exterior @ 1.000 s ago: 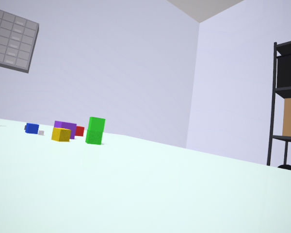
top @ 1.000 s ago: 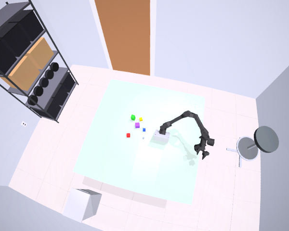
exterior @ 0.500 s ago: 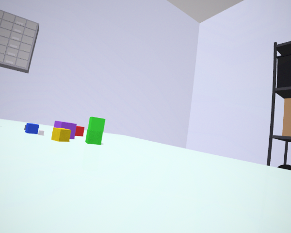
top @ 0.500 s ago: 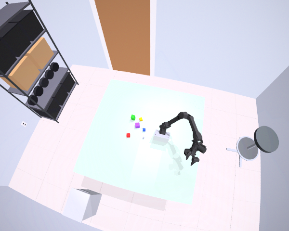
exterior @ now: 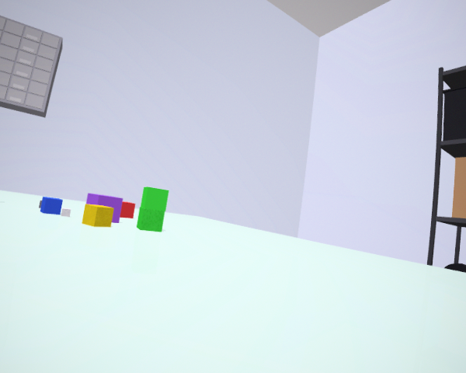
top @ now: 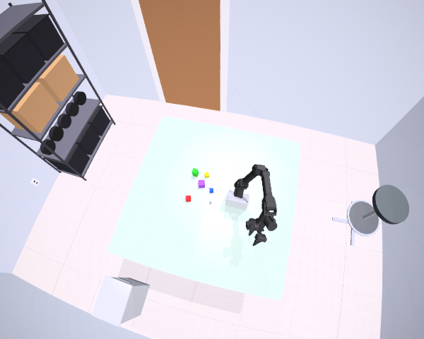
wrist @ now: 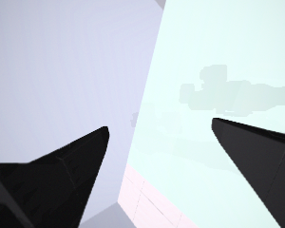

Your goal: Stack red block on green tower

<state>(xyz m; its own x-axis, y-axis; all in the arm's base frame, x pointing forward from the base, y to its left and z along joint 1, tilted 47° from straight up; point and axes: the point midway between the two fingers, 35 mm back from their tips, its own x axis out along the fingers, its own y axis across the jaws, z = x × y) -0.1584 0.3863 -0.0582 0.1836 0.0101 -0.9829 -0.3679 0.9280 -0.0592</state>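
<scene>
Gripper (top: pixel 258 233) hangs wide apart and empty, well away from the two-block green tower (top: pixel 194 171) and the red block (top: pixel 188 198) on the table across the arm's base, so a careless sweep past the purple cube (top: pixel 201 183) risks toppling the tower.

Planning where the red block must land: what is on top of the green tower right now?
Nothing rests on the green tower; its top face is bare in both room views. The red block sits on the table, partly hidden behind the purple block.
</scene>
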